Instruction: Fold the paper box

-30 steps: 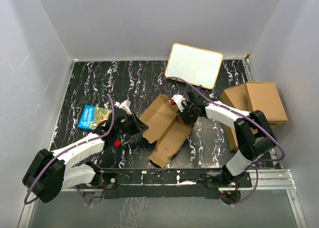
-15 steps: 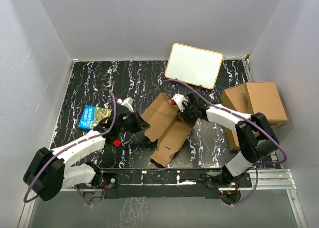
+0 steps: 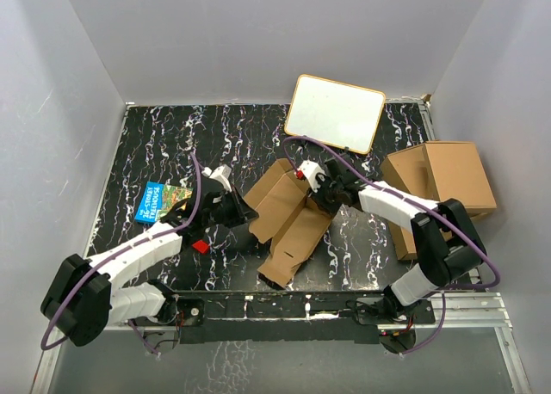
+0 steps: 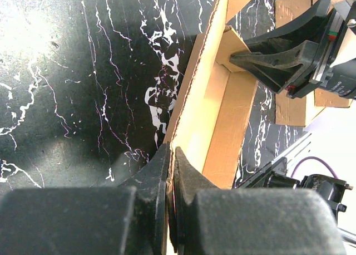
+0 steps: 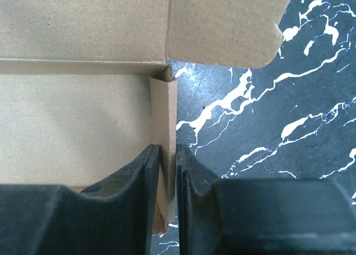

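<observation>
Cardboard pinched from both sides: the paper box (image 3: 288,222) sits mid-table, half formed, between the two grippers. The left arm (image 3: 138,252) stretches low and forward from its base, angled toward the centre, wrist tilted down a little above the table (image 3: 172,144). Its left gripper (image 3: 245,215) is clamped tight on the box's near side wall; in the wrist view the fingers (image 4: 158,171) meet on the thin cardboard edge, and the wall runs straight ahead of the gripper, standing upright off the black marbled surface. The right arm (image 3: 396,198) reaches in from the other side, elbow bent high, forearm sloping down toward the box's far end. The right gripper (image 3: 320,192) is nearly closed, nipping a narrow folded strip at the box's corner; just ahead of its fingers (image 5: 147,171) a flap opens wide, with the box floor to one side. Beyond the right gripper leans a whiteboard (image 3: 336,112). Behind that arm's elbow sits a pile of larger cardboard boxes (image 3: 439,183). A blue picture book (image 3: 162,200) lies outside the left gripper, and a small red piece (image 3: 200,247) lies beneath that arm.
</observation>
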Robot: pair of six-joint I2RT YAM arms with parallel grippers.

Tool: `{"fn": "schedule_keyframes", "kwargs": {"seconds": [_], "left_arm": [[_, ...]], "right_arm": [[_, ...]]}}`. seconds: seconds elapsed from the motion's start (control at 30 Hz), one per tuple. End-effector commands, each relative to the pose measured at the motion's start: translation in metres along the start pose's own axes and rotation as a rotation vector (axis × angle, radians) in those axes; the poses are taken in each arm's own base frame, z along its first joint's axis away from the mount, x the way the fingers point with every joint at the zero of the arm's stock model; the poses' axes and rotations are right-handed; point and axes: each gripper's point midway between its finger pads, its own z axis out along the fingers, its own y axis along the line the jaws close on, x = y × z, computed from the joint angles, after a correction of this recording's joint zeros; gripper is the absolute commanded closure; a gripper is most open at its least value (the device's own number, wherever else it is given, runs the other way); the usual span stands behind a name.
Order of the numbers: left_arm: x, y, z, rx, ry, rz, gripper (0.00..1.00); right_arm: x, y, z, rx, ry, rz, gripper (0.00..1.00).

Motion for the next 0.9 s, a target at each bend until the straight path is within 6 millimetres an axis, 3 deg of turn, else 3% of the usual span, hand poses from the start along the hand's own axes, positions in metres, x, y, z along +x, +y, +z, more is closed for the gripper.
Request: {"fn": "schedule_keyframes", "kwargs": {"seconds": [0.0, 0.2, 0.23, 0.33, 0.47, 0.6, 0.73, 0.87], "left_arm": [[-0.007, -0.011, -0.001, 0.015, -0.003, 0.025, 1.00], [-0.008, -0.012, 0.000, 0.018, 0.002, 0.032, 1.00], [-0.007, -0.011, 0.000, 0.017, 0.003, 0.031, 1.00], [-0.007, -0.010, -0.001, 0.011, -0.002, 0.031, 1.00], [-0.010, -0.011, -0.002, 0.007, -0.010, 0.037, 1.00], [-0.016, -0.016, -0.002, 0.009, -0.021, 0.051, 1.00], [-0.017, -0.016, -0.001, 0.008, -0.018, 0.056, 1.00], [-0.016, -0.013, -0.002, -0.004, -0.018, 0.055, 1.00]], "right_arm": [[-0.012, -0.007, 0.004, 0.017, -0.051, -0.007, 0.75], [-0.009, -0.003, 0.012, 0.020, -0.034, -0.016, 0.70], [-0.009, -0.003, 0.013, 0.034, -0.030, -0.021, 0.72], [-0.003, -0.015, 0.017, 0.122, 0.006, -0.026, 0.92], [0.004, -0.034, 0.016, 0.257, 0.048, -0.024, 0.92], [0.005, -0.028, 0.018, 0.225, 0.051, -0.026, 0.92], [-0.002, -0.003, 0.017, 0.084, 0.013, -0.037, 0.80], [-0.007, -0.001, 0.012, 0.071, -0.013, -0.041, 0.70]]}}
